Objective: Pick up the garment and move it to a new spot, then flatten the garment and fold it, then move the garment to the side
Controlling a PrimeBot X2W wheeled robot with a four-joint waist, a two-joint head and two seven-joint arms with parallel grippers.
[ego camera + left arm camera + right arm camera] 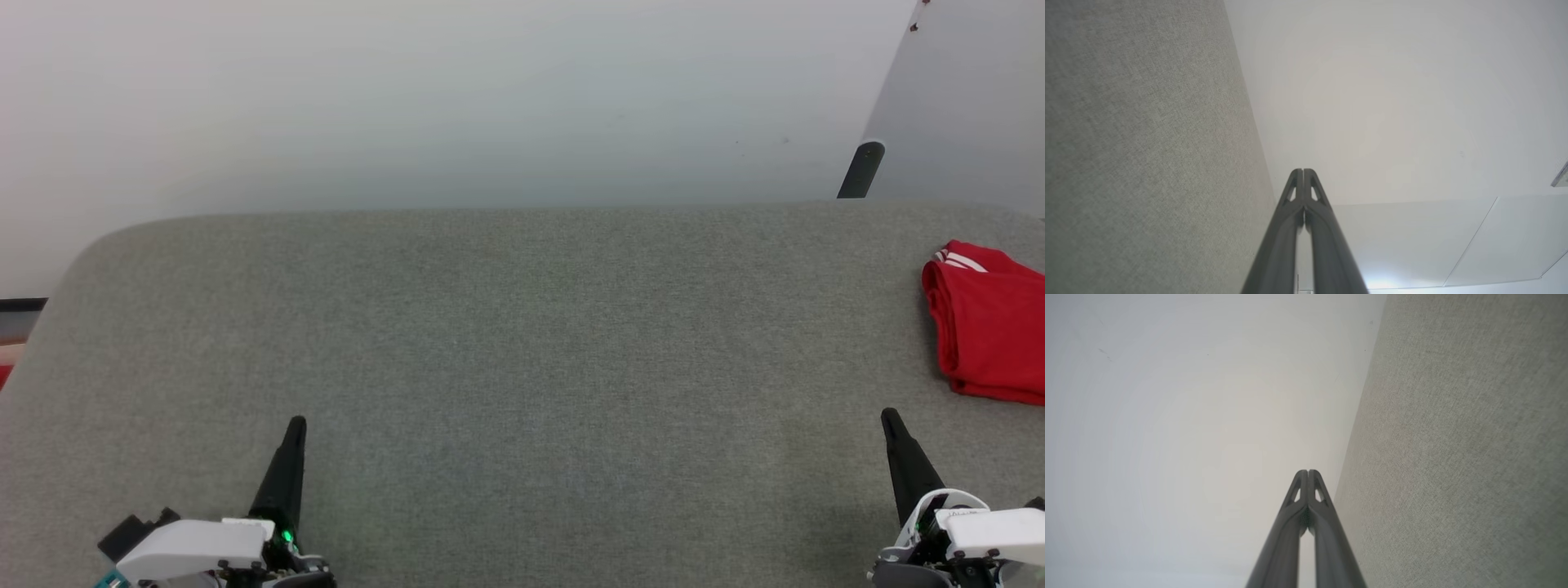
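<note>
From the head view, the garment (992, 335) lies folded at the right edge of the frame on the grey table (522, 343), red with a flash of white stripe. The left gripper (296, 425) sits lower left, the right gripper (890, 416) lower right, both empty. The wrist views add the close-up: each pair of fingers is pressed tight together.
</note>
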